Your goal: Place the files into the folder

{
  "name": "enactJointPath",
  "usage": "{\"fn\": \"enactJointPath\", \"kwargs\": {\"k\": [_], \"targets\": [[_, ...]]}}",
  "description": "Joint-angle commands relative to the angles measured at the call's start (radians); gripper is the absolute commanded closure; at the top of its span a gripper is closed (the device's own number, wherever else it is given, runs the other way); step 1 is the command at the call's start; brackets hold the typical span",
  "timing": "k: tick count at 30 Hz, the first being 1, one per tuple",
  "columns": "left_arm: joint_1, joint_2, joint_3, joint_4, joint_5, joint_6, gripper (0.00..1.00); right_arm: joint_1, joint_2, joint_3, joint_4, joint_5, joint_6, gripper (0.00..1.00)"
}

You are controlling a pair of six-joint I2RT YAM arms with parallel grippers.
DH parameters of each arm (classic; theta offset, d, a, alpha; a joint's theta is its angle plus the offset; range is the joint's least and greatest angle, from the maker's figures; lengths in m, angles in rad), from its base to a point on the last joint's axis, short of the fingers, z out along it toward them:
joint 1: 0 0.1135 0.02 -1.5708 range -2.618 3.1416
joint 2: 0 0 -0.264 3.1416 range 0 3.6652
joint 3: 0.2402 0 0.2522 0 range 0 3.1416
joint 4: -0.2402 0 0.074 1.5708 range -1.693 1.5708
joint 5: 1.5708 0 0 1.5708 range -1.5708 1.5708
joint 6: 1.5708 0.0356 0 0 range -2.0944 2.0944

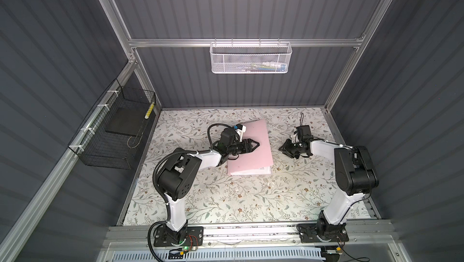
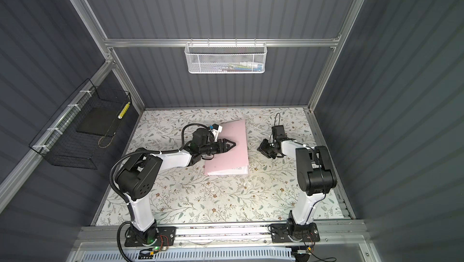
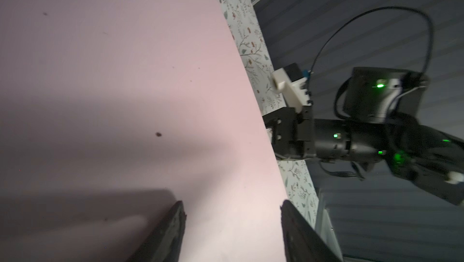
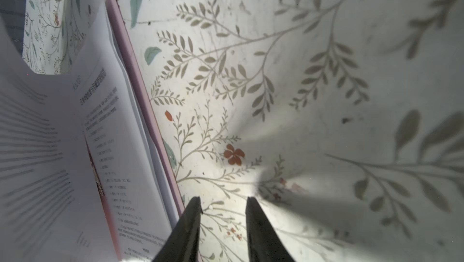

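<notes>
Both top views show you the left arm folded at the elbow, its forearm running across toward the middle, so that the left gripper (image 1: 256, 145) (image 2: 232, 144) lies nearly level over the folder's (image 1: 259, 132) (image 2: 237, 135) pink cover. From the left wrist you see its fingers (image 3: 175, 223) spread apart above that cover, with nothing between them.

Your right arm rises from its base, bends at a high elbow and reaches back toward the centre. The right gripper (image 1: 282, 148) (image 2: 261, 149) tilts down at the table (image 1: 226, 198), close to the folder's right edge. Its jaws stand parted and empty (image 4: 223, 199) over the floral surface.

The folder lies in the middle of the table, and the files (image 1: 261, 170) (image 4: 113, 147) sit inside it. Their white printed edges poke out at the near end.
</notes>
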Motion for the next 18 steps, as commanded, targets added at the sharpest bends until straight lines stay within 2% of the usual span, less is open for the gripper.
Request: {"fn": "enactJointPath", "kwargs": {"k": [1,8,12,15,16,18], "targets": [[-0.011,0.039,0.038,-0.097,-0.074,0.095,0.38,0.002,-0.038,0.034,-0.052,0.023,-0.025,0.66],[-0.014,0.099,0.039,-0.112,-0.117,0.137,0.38,0.002,-0.085,0.034,-0.085,0.036,-0.031,0.66],[-0.016,0.068,0.031,-0.130,-0.155,0.172,0.37,0.002,-0.120,0.026,-0.097,0.036,-0.038,0.66],[-0.016,0.006,0.051,-0.201,-0.230,0.238,0.33,0.002,-0.168,0.014,-0.102,0.036,-0.054,0.66],[-0.016,-0.019,0.063,-0.237,-0.257,0.267,0.31,0.002,-0.190,0.009,-0.102,0.074,-0.062,0.66],[-0.015,-0.069,0.079,-0.296,-0.315,0.310,0.21,0.002,-0.232,0.001,-0.104,0.088,-0.074,0.66]]}}
